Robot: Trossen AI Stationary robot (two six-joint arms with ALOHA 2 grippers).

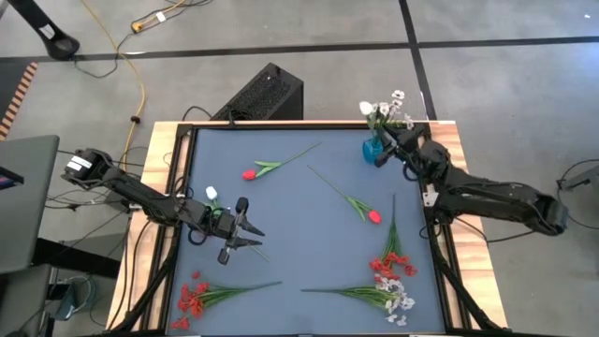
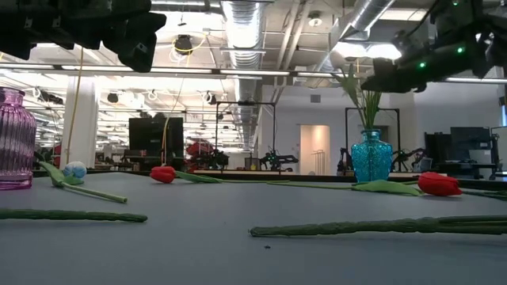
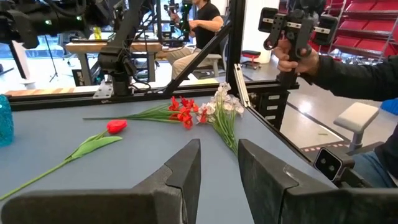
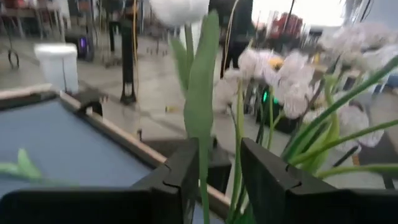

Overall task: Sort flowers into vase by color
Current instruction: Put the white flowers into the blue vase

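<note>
My left gripper (image 1: 255,236) (image 3: 219,155) hovers open over the table's left half, beside a white tulip (image 1: 211,194) lying flat. My right gripper (image 1: 386,145) (image 4: 221,155) is open at the blue vase (image 1: 373,150) (image 2: 371,156) near the far right corner. White blossoms (image 1: 388,108) stand in that vase. A white tulip's stem and leaf (image 4: 202,124) and another stem (image 4: 238,143) rise between the right fingers. Two red tulips (image 1: 250,173) (image 1: 374,216) lie mid-table. A red cluster (image 1: 192,300) lies near left; red (image 1: 388,267) and white clusters (image 1: 401,301) lie near right.
A pink ribbed vase (image 2: 16,138) stands at the table's left side in the low view; I cannot find it in the high view. A raised wooden and metal frame (image 1: 440,271) borders the table. A person's hand holds a device (image 3: 297,34) beyond the table's near edge.
</note>
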